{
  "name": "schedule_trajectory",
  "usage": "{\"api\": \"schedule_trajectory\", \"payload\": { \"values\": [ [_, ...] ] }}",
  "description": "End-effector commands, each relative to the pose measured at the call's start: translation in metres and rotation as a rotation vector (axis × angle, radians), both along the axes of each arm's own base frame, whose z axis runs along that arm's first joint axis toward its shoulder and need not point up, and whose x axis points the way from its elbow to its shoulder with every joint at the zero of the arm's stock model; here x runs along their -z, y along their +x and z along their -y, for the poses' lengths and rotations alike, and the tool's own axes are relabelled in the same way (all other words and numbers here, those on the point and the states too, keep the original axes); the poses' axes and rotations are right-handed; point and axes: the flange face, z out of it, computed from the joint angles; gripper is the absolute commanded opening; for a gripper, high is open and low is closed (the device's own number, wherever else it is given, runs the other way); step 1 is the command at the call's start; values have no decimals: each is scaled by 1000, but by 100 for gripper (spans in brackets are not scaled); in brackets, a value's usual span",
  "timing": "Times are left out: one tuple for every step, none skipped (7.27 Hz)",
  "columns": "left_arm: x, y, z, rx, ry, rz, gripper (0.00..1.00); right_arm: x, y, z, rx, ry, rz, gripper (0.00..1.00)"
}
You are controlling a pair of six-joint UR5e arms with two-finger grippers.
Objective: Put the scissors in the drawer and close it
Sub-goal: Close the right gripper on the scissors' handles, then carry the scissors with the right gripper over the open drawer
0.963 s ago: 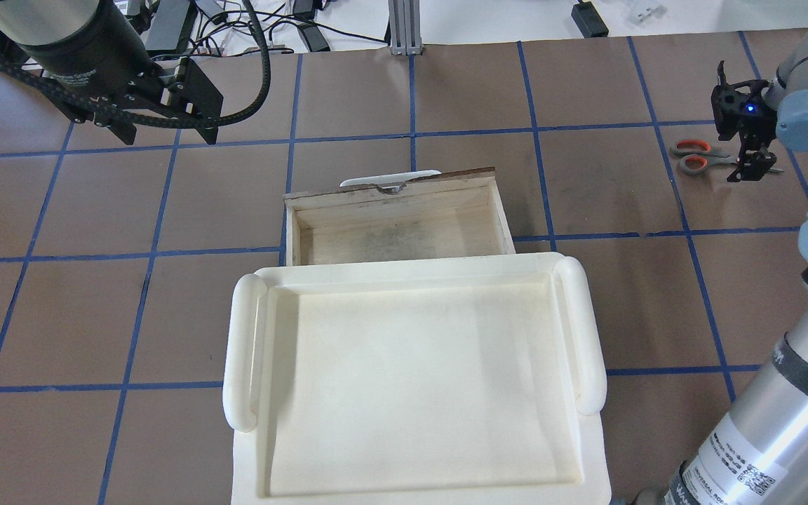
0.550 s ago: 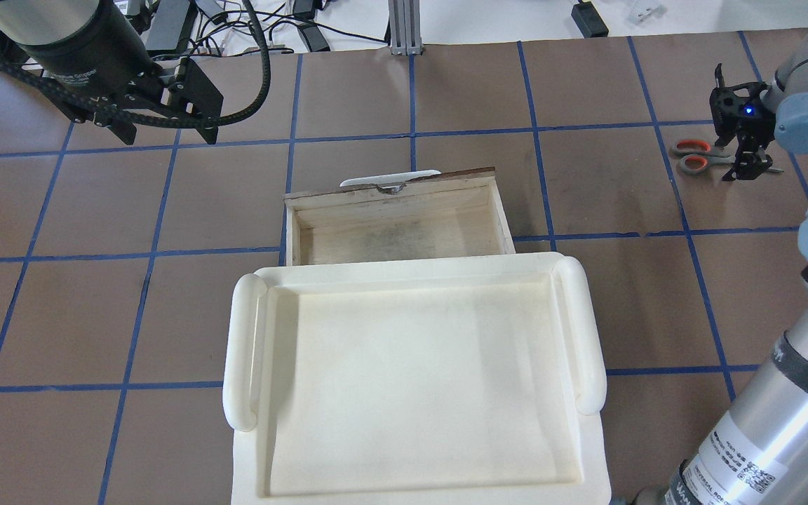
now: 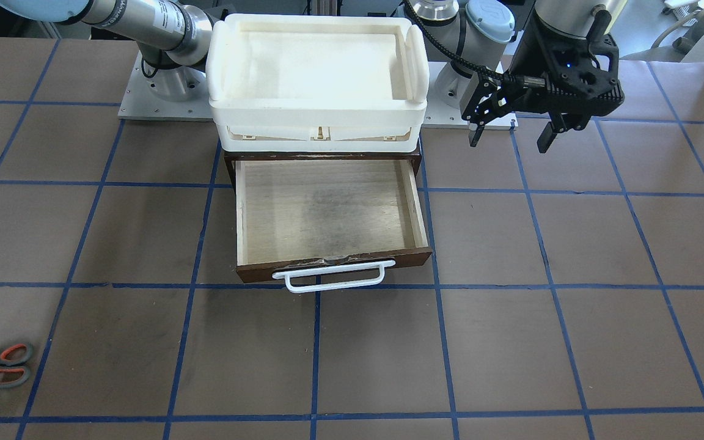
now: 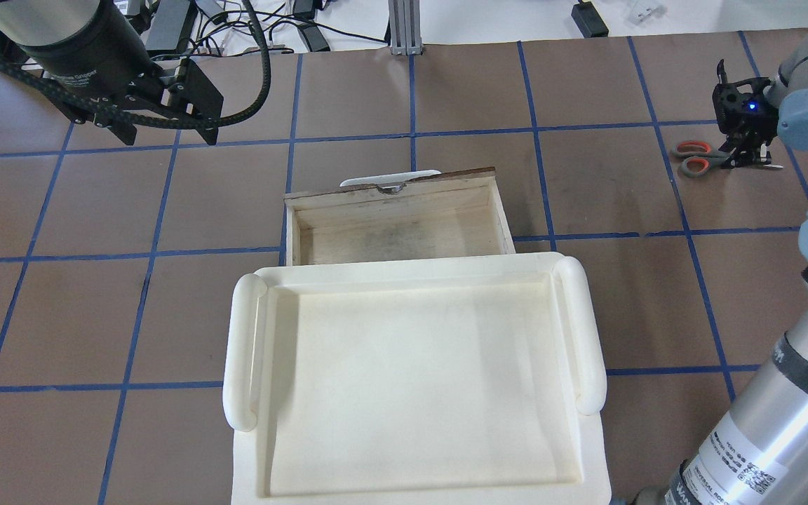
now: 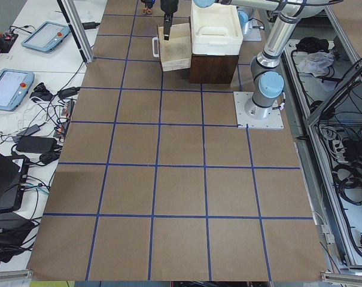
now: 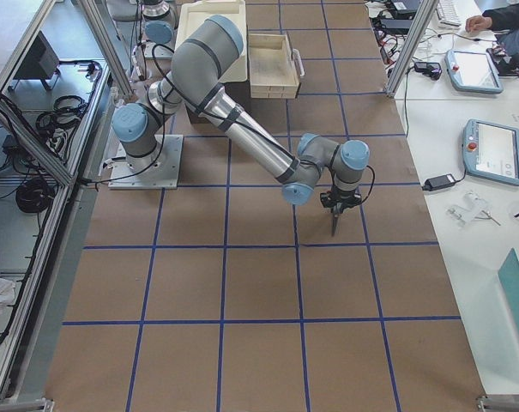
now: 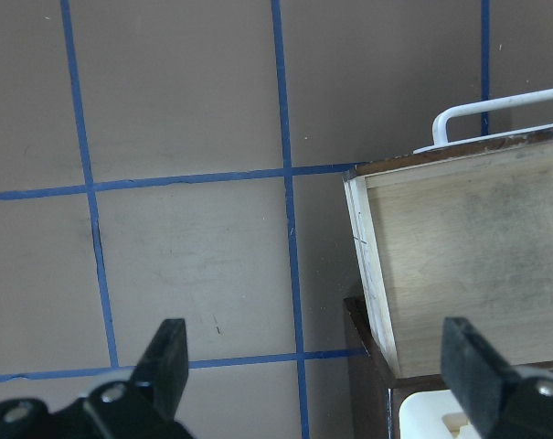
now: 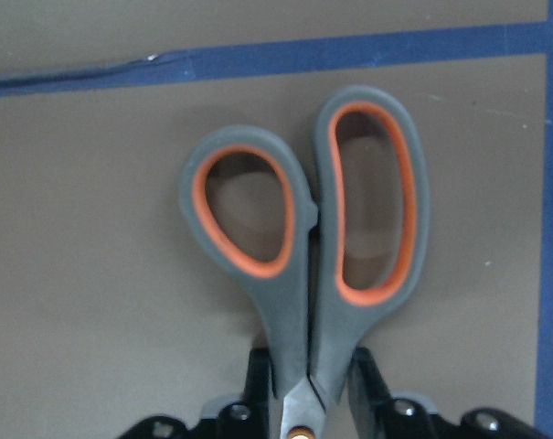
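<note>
**R gripper's fingers on scissors; drawer open**

Brown worktop (image 3: 511, 342) w/ a blue tape grid. The scissors (image 8: 305, 274) lie flat at the far right of the worktop, seen from the robot's side, well apart from the drawer. Their grey handles w/ orange-lined loops point toward the middle of the worktop. The R gripper (image 4: 748, 158) sits low over them. Its fingers (image 8: 258, 377) are narrow, one on each side of the neck just below the loops, and touch it as far as the wrist cam shows. The blades stick out past the gripper.

The drawer (image 3: 327, 214) is mid-worktop, pulled out of its dark brown case (image 3: 228, 168), w/ its pale plywood floor showing. Its white bar handle (image 3: 333, 279) is on the side far from the robot. A white plastic tray (image 3: 315, 116) rests on top of the case. The L gripper (image 3: 509, 140) hangs above the worktop just left of the drawer, near the case, fingers (image 7: 166, 352) spread wide.
</note>
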Motion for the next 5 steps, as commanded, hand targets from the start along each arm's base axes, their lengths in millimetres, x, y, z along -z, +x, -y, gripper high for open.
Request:
{"api": "schedule_trajectory", "payload": {
  "values": [
    [0,0,0,0,0,0,100,-22,12,2,-11,-20,0,0],
    [0,0,0,0,0,0,100,-43,34,3,-29,-31,0,0],
    [0,0,0,0,0,0,100,-70,62,3,-58,-31,0,0],
    [0,0,-1,0,0,0,100,-90,113,0,-62,7,22,0],
    [1,0,0,0,2,0,100,-118,158,-9,-63,28,25,0]
  ]
}}
